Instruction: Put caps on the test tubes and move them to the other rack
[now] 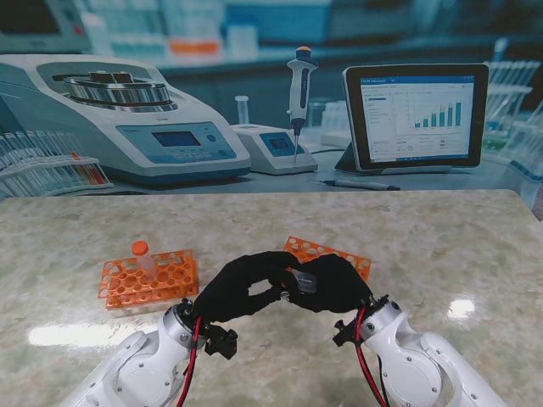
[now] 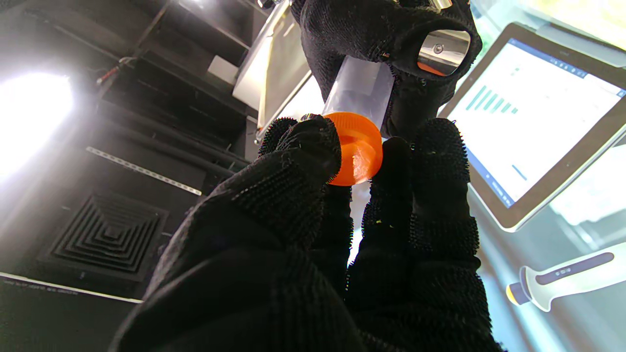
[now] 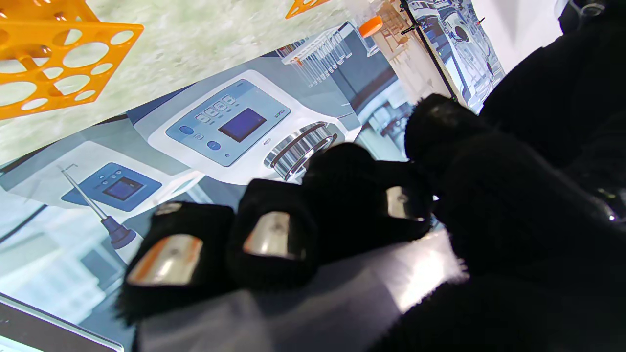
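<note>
Capping step in hand. Right hand (image 1: 335,284) is wrapped around a clear test tube (image 2: 359,90), held off the bench (image 1: 424,246) between the two racks. Left hand (image 1: 242,287) pinches the orange cap (image 2: 357,149) with thumb and fingertips (image 2: 303,146). In the left wrist view the cap sits over the tube mouth, but I cannot tell whether it is threaded or only resting there.

Left rack (image 1: 148,280) already holds one capped tube (image 1: 141,254). The right rack (image 1: 327,253) lies just beyond the hands, partly hidden — no tubes visible in it.

Next, my read: twist or press the cap fully home while the right hand keeps the tube from rotating, then release the left hand. After that, carry the tube to a free hole — which rack is the target I can't tell from here. Risk: cross-threaded or tilted cap, so axis alignment matters.
</note>
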